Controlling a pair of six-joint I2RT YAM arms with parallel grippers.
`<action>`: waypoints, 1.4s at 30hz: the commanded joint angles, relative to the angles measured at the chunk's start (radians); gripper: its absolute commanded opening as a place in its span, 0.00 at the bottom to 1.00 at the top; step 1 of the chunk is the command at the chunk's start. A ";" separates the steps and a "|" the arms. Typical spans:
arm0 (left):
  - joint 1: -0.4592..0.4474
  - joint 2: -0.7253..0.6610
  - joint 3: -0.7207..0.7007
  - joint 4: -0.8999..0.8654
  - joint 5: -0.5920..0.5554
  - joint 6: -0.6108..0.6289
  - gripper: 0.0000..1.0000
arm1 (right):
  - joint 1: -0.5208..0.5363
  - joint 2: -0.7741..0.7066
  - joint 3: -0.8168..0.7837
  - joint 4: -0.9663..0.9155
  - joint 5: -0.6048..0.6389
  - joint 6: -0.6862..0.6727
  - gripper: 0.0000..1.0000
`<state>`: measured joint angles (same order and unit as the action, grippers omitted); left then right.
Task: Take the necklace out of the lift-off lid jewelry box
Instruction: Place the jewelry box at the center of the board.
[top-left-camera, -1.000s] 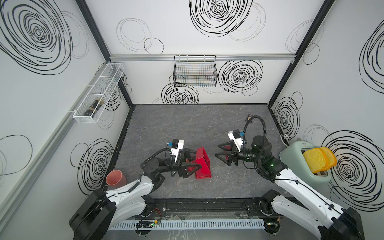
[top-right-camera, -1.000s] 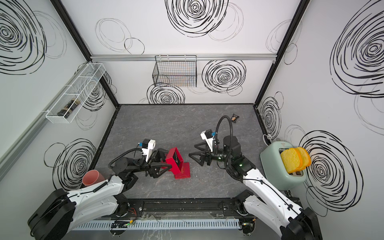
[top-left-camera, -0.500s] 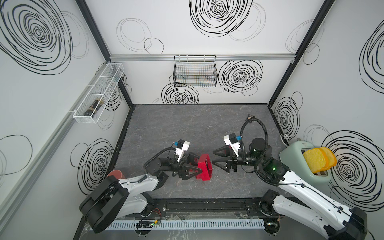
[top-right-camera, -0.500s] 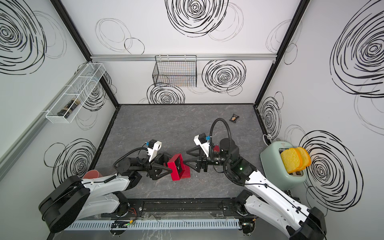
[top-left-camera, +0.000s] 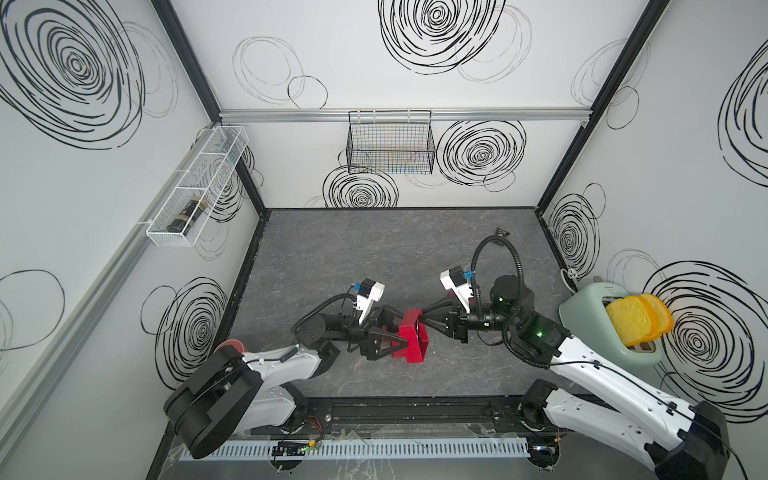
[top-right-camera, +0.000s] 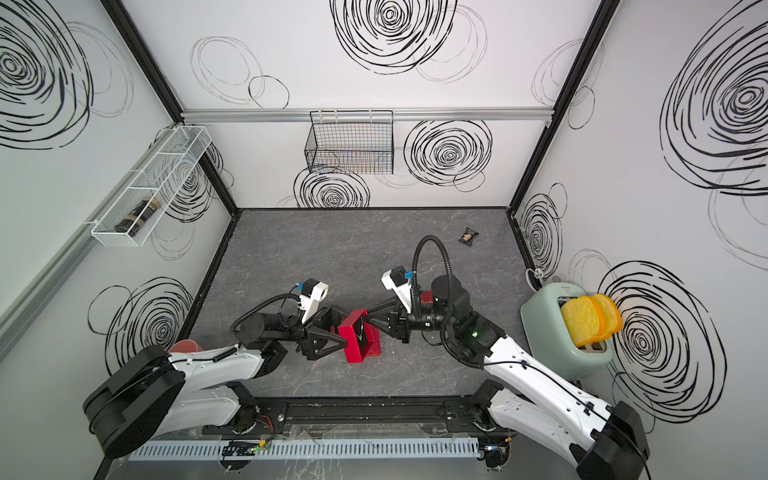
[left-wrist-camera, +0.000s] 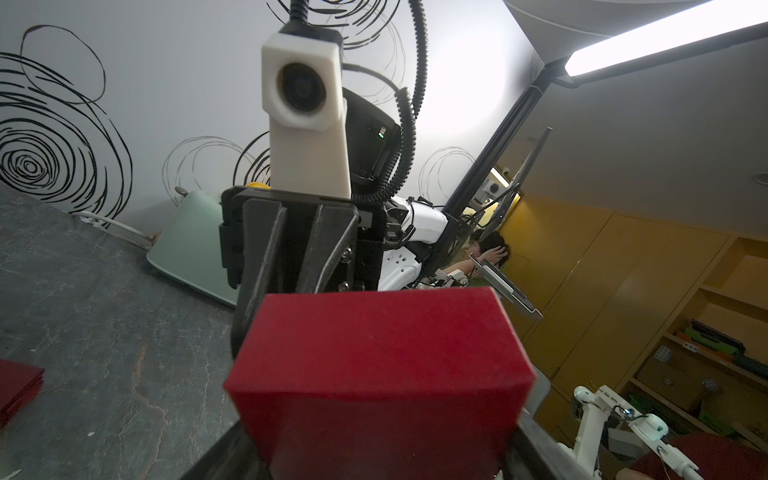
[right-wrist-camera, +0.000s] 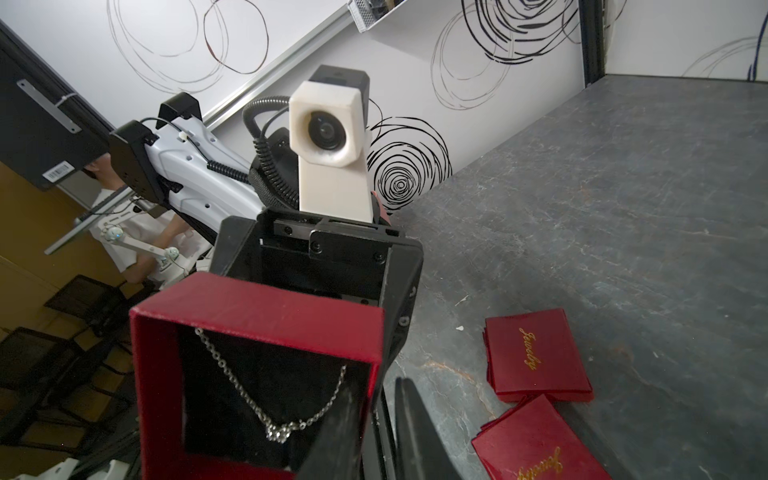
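1. Front-middle of the tabletop, in both top views: the left claw had its jaws spread wide and clamped on the red jewelry box, tipped so its open face pointed at the right claw.
2. Left wrist view: the box's back looked matte, felt-like and square-cornered. The right claw's tips hid behind it.
3. Right wrist view: the silver necklace, a thin chain sagging in a V over black lining, lay dead ahead inside the box. The right claw's fingers sat close together, one inside the box wall and one outside. Couldn't tell if anything was pinched. Right arm looked nearer.
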<state>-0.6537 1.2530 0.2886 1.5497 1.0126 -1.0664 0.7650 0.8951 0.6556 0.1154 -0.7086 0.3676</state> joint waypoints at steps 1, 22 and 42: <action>-0.005 0.002 0.025 0.265 0.026 -0.008 0.61 | 0.007 0.004 0.003 0.026 0.000 0.016 0.09; 0.063 -0.259 -0.076 -0.513 -0.356 0.438 1.00 | -0.006 0.008 0.112 -0.358 0.548 -0.013 0.00; -0.119 -0.519 -0.046 -1.129 -0.929 0.772 1.00 | -0.113 0.655 0.212 -0.470 0.802 0.019 0.01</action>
<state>-0.7589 0.7467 0.2276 0.4416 0.1452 -0.3412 0.6548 1.5261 0.8307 -0.3336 0.0860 0.3813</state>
